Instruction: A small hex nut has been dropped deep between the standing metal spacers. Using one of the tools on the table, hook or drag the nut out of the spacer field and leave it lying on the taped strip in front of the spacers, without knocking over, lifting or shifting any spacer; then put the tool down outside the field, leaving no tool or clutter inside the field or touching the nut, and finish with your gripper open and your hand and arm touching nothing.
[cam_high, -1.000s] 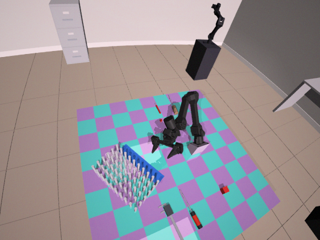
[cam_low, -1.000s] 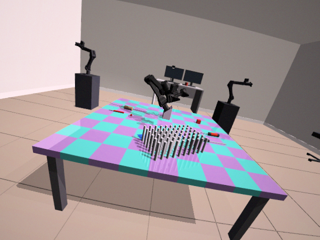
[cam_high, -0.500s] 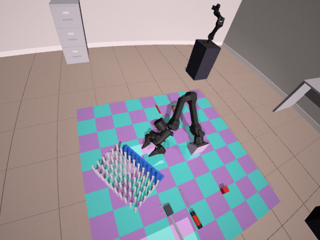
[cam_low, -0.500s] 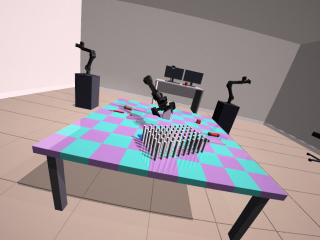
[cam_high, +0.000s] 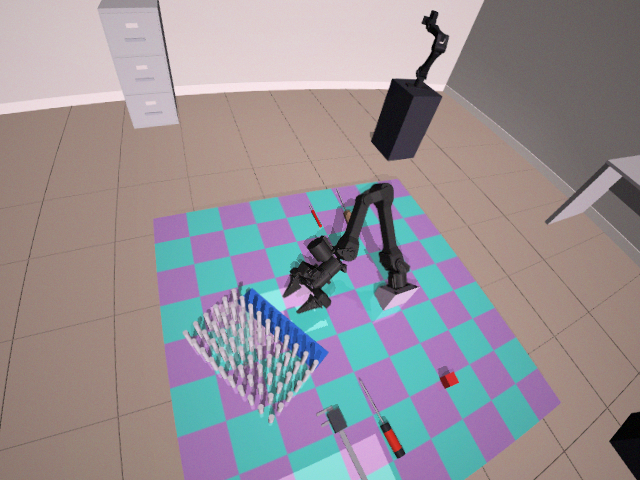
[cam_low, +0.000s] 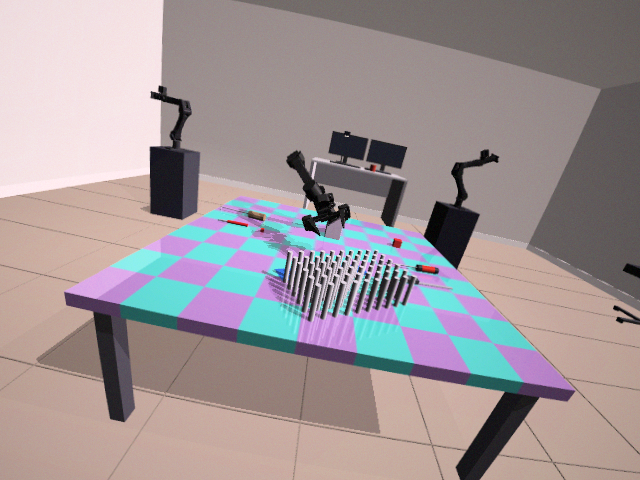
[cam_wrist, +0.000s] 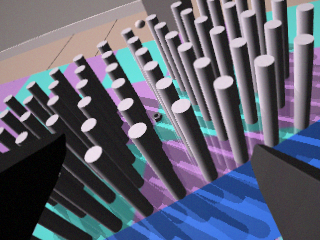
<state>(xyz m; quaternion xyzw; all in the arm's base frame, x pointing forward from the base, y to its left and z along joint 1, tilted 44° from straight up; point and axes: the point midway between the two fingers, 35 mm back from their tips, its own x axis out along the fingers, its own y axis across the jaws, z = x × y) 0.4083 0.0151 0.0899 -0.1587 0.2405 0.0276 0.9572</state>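
The small dark hex nut (cam_wrist: 158, 117) lies on the table deep between the standing metal spacers (cam_high: 268, 330) (cam_low: 310, 299) (cam_wrist: 227, 112). The spacers look upright. The blue taped strip (cam_high: 321, 354) (cam_low: 280, 272) (cam_wrist: 225, 210) runs along their front and shows no nut. My gripper (cam_high: 292, 304) (cam_low: 329, 230) (cam_wrist: 161, 148) is open and empty, above the table on the strip's side of the field. A grey-headed tool with prongs (cam_high: 336, 419) and a pick with a red and black handle (cam_high: 392, 439) (cam_low: 428, 269) lie beside the field.
A wooden-handled tool (cam_high: 347, 215) (cam_low: 256, 215) and a thin red-handled tool (cam_high: 315, 217) (cam_low: 237, 223) lie on the far side of the table. A small red item (cam_low: 262, 229) is near them. A red cube (cam_high: 449, 379) (cam_low: 397, 242) lies beyond the pick.
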